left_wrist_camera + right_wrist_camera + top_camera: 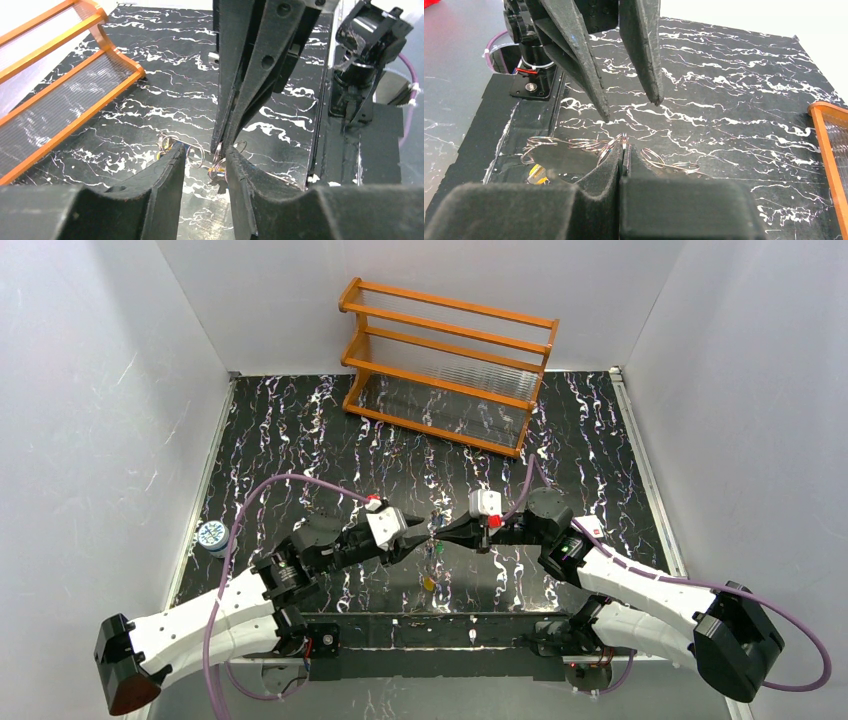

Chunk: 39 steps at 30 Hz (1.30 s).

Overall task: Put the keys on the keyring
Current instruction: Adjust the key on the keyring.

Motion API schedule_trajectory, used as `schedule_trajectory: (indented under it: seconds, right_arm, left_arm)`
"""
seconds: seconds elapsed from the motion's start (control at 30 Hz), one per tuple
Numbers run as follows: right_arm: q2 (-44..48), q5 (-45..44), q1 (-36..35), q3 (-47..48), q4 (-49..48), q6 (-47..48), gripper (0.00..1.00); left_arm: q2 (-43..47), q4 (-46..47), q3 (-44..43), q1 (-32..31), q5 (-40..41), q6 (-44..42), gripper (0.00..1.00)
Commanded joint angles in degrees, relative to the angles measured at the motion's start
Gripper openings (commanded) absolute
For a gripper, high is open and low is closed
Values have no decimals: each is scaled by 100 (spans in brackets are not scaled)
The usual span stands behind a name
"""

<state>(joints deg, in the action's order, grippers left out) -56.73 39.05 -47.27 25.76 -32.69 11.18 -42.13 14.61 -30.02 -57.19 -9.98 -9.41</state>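
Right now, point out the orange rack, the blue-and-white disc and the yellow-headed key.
orange rack (440, 410), top external view, on its lower ribbed shelf.
blue-and-white disc (211, 535), top external view, centre of its patterned face.
yellow-headed key (537, 173), right wrist view, on its plastic head.

White arms (215, 615), purple cables (285, 478), black left pincer (206, 150), black right pincer (623, 149)

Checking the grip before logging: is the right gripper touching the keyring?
Touching. The right wrist view shows the right gripper shut, jaws pressed together on the thin keyring, whose wire sticks up from between the tips.
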Motion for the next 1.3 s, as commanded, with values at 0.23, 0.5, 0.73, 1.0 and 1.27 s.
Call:
schedule_trajectory:
  seconds: [0.23, 0.5, 0.73, 1.0, 1.27]
  right_arm:
    - [141, 485, 8, 385, -168, 181, 1]
    - [157, 545, 10, 377, -145, 202, 1]
    - [184, 708, 7, 377, -203, 209, 1]
    - [220, 710, 14, 343, -202, 204, 1]
    - [213, 729, 7, 331, -278, 171, 1]
  left_arm:
    - [-172, 167, 84, -30, -445, -447, 24]
    - [-230, 57, 109, -31, -451, -607, 10]
    - [-346, -82, 127, -30, -376, -676, 21]
    - [-362, -94, 238, -29, -246, -703, 19]
    - [-240, -147, 333, -29, -329, -670, 23]
